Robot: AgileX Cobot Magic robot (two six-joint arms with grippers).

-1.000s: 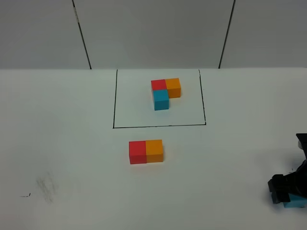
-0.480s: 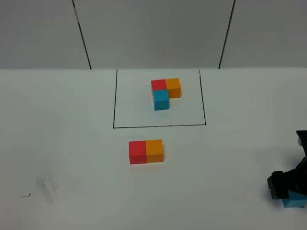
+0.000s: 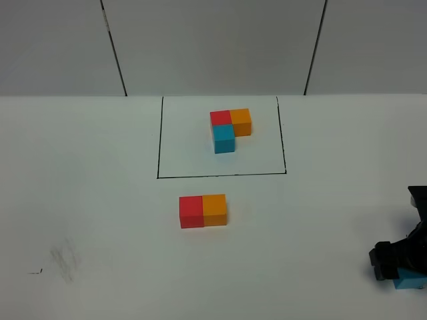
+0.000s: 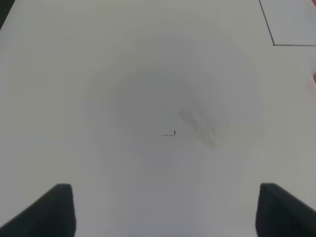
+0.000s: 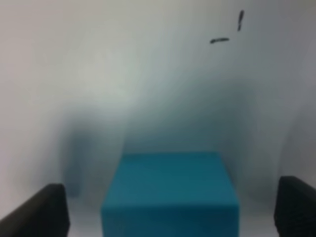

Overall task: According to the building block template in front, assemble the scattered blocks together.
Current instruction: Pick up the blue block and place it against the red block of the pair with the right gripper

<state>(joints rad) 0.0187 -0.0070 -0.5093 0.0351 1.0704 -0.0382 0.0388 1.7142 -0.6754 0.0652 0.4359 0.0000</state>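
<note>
While my right pincer [image 5: 173, 210] hangs low over the near right corner of the worktop [image 3: 100, 200], its fingers stand wide on either side of the blue block [image 5: 170, 185]. There is a gap on each side, so I grip nothing. The red block [image 3: 191, 211] and orange block [image 3: 215, 210] sit touching side by side, red on the left, just in front of the black outlined square [image 3: 220, 176]. Inside that square lies the template [image 3: 230, 128]: red and orange in a row, blue tucked in front of the red. My left pincer [image 4: 170, 210] is spread wide over a smudged patch of worktop, holding nothing.
</note>
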